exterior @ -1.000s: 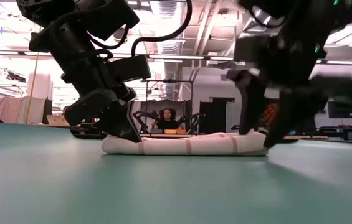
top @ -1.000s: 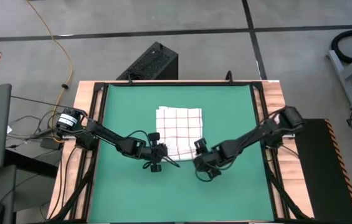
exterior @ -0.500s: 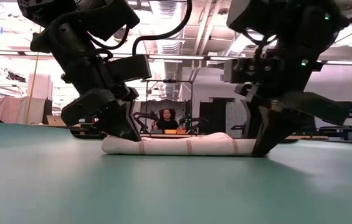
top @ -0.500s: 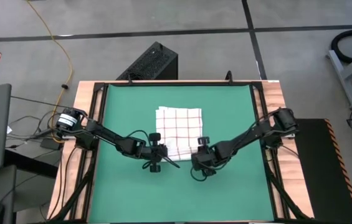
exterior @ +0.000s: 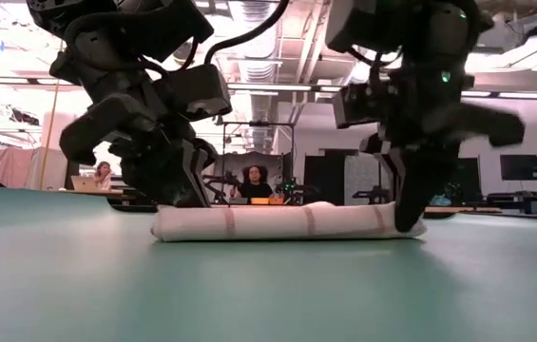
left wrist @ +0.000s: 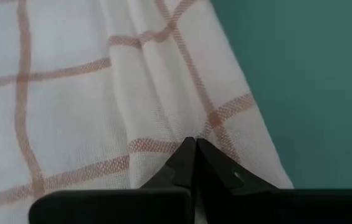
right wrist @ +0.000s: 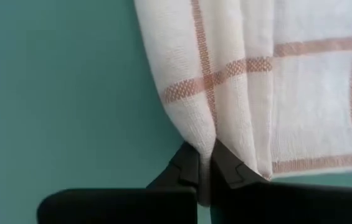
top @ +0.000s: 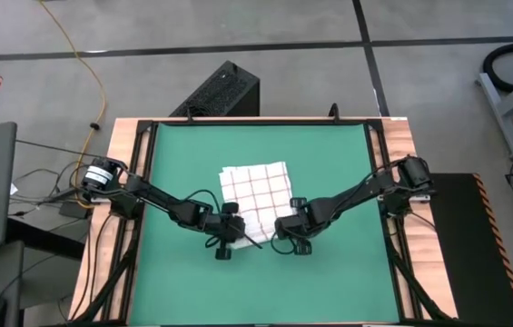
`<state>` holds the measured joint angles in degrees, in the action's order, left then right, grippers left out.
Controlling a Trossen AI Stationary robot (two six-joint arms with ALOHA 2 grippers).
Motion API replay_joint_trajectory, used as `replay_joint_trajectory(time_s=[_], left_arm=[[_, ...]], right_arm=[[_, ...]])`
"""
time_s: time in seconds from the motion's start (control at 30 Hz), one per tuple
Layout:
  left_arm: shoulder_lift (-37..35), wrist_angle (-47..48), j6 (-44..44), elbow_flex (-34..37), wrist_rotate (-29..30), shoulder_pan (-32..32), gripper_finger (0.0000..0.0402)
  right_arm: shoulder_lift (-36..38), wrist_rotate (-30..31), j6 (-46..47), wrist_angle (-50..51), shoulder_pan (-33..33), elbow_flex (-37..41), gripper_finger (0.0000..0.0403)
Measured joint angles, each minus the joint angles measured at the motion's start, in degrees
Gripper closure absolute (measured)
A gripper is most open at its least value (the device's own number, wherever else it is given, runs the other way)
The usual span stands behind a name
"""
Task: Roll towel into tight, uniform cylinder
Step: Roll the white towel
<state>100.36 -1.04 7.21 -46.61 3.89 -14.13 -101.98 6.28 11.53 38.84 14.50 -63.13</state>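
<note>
White cloth with thin red grid lines, the towel (top: pixel 254 189) is lying near the middle of the green mat (top: pixel 174 282), slightly skewed, its near edge bunched into a low roll. From table height that roll (exterior: pixel 287 221) is showing as a flat, wrinkled tube with a few red stripes crossing it. Weave is looking soft and thin, with a pinched ridge running up from each grip.

Left gripper (top: pixel 229 232) is sitting at the roll's left end, fingers (left wrist: pixel 191 163) pressed together on a fold of the towel. Right gripper (top: pixel 285 234) is sitting at the roll's right end, fingers (right wrist: pixel 204 168) clamped on the towel's corner edge. Both arms are reaching in from the mat's sides.

No readable writing or labels showing anywhere.
</note>
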Motion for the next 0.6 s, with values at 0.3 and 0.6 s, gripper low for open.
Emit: replay_joint_trajectory(time_s=[0.3, 0.6], left_arm=[[0.01, -0.04, 1.02, 0.00, -3.40, 0.00, 0.0401], [0.02, -0.04, 0.84, 0.00, -3.64, 0.00, 0.0401]], right_arm=[[5.47, -5.75, -2.40, 4.81, -4.91, -3.76, 0.0384], [3.25, -12.99, -4.50, 4.38, -12.54, -3.78, 0.0384]])
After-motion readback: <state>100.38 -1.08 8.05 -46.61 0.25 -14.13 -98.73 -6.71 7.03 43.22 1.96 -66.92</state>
